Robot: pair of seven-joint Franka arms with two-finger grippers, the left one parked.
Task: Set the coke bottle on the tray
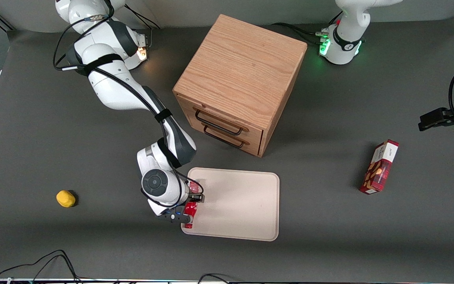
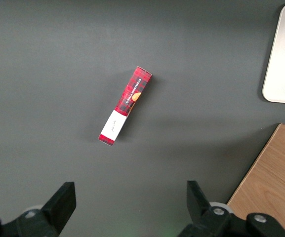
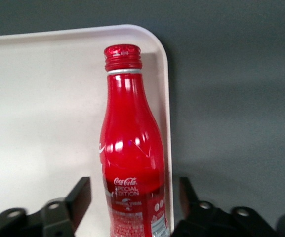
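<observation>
Right wrist view: coke bottle (image 3: 131,163) seen lying along tray (image 3: 43,98) rim edge, inside it. Gripper (image 3: 135,202) fingers spread apart either side of bottle, nothing clamped. Release judged done; straight lift advised so bottle is not nudged over rim.

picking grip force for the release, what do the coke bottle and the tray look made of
Coke bottle: probably glossy painted metal, from sharp highlights and a silvery ring under the cap, though coated plastic is possible. Tray: matte beige plastic by its look, smooth with a low rounded rim. The gripper is at the tray's edge, fingers open either side of the bottle.
</observation>
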